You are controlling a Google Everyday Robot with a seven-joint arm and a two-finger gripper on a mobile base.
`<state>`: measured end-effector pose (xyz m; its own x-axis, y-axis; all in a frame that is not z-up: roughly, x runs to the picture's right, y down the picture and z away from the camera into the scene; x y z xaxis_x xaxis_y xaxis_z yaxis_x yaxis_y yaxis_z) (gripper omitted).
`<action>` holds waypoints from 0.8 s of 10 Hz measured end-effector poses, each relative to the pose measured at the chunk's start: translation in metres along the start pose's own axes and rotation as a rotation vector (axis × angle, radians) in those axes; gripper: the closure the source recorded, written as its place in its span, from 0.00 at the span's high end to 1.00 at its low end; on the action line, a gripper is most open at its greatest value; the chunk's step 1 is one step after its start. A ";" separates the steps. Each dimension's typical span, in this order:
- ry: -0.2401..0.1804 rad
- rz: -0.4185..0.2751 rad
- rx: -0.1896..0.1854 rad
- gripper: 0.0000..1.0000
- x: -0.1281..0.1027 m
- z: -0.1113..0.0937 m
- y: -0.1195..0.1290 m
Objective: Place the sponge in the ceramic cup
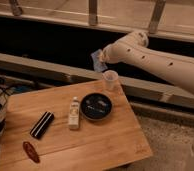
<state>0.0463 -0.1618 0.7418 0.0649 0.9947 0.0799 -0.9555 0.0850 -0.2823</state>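
A pale, smooth-shelled robot arm [160, 62] reaches in from the right above a wooden table [100, 145], its gripper [102, 61] clamped on one small, soft, light-blue sponge [95, 56]. The sponge hangs in the air, above and slightly left of the cup and clear of its rim.

The single cup [110, 80], a pale whitish cylinder with no handle showing, stands upright close to the table's far edge. Just in front of it sits one wide, round black bowl [96, 106], glossy inside, with a few pale glints that cannot be made out. Beside the bowl on the left lies one small light-coloured bottle [74, 112], on its side and pointing toward the far edge. Further left lies one black rectangular block [42, 125], set at a slant. One dark red, elongated object [31, 151] rests near the front left corner.

The tabletop is light wood with visible plank lines and square corners. Its front right part is bare wood, and the air above the cup is open apart from the sponge and gripper. Behind the table runs a long pale ledge [35, 62] against a dark gap.
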 end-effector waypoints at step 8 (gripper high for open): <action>0.006 0.135 0.106 0.09 -0.004 0.020 -0.080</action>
<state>0.1164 -0.1737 0.7828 -0.0650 0.9970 0.0420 -0.9806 -0.0560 -0.1878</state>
